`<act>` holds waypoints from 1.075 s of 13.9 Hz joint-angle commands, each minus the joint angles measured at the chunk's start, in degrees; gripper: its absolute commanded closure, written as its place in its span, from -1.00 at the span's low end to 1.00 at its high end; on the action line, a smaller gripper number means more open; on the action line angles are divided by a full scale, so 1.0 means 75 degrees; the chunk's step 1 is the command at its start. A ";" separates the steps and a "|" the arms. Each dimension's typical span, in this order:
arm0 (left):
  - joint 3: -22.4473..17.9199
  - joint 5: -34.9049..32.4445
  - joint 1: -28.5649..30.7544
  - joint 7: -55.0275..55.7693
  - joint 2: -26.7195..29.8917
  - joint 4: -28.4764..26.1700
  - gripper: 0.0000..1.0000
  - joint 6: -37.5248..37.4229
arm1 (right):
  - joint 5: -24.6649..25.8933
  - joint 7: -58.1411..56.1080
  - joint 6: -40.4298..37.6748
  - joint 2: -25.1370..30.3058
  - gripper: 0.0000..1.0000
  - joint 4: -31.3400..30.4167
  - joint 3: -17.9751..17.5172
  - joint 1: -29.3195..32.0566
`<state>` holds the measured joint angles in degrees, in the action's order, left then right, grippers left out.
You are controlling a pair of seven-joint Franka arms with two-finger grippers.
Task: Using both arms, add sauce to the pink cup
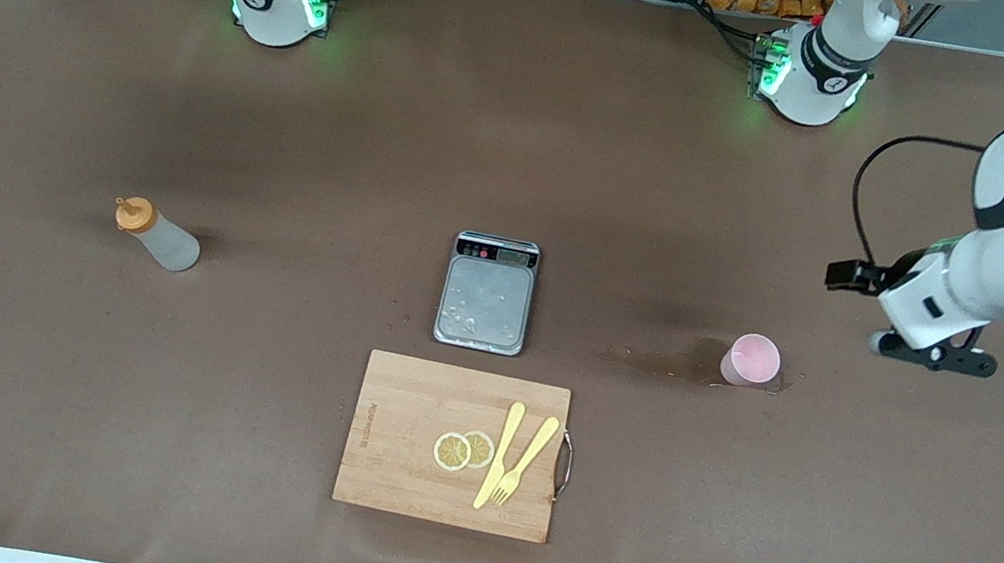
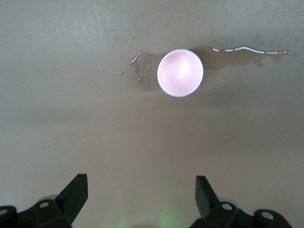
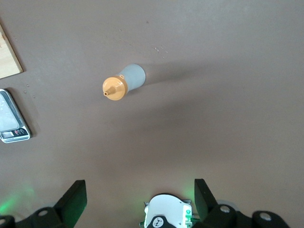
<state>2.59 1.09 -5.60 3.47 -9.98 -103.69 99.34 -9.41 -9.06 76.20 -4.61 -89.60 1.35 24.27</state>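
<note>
We see the small translucent greyish-white squeeze bottle of sauce [image 1: 158, 236] with its orange cap and pointed nozzle standing upright on the brown bench [image 1: 335, 124], toward the right arm's end and well in from every edge; we cannot make out how full it is. The small plain pink plastic cup [image 1: 751, 360] stands upright toward the left arm's end, at about the same nearness to the front camera. Looking straight into it from the left wrist [image 2: 180, 72], we find only a pale glare and cannot tell whether anything is in it. A brown wet stain [image 1: 655, 363] touches its base and trails toward the middle of the bench.

The left gripper [image 2: 141, 192] hangs in the air over bare bench near the left arm's end, fingers spread wide and holding nothing; the pink cup is just beside the spot below it, untouched. The right gripper [image 3: 140, 192] is high up near the right arm's end of the bench, likewise released and empty, with the sauce bottle [image 3: 123, 83] well apart from it.

Between the two containers sits a steel kitchen scale [image 1: 487, 292], its tray speckled with droplets.
</note>
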 commanded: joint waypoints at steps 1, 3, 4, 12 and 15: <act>0.0029 0.0147 -0.0051 0.0182 -0.0636 0.0091 -1.00 0.0557 | 0.0106 0.0281 -0.0035 -0.0438 -1.00 0.0099 -0.0121 0.0151; 0.0029 0.0159 -0.0039 0.0194 -0.0976 0.0091 -1.00 0.1015 | 0.0141 0.1435 -0.0059 -0.0837 -1.00 0.0110 -0.0121 0.0151; 0.0017 0.0147 -0.0027 0.0183 -0.1117 0.0091 -1.00 0.1110 | 0.0130 0.1906 -0.0070 -0.0862 -1.00 0.0122 -0.0121 0.0197; 0.0029 0.0546 0.0043 0.0194 -0.2137 0.0067 -1.00 0.2200 | -0.0151 0.3117 -0.0234 -0.1143 -1.00 0.0110 -0.0133 0.1065; 0.0041 0.0557 0.0067 0.0194 -0.2313 0.0067 -1.00 0.2469 | -0.0304 0.3423 -0.0246 -0.1493 -1.00 0.0110 -0.0133 0.1275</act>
<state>2.68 4.25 -5.40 4.39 -26.77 -103.66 116.80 -10.24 14.65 75.17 -13.46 -89.71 1.37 31.80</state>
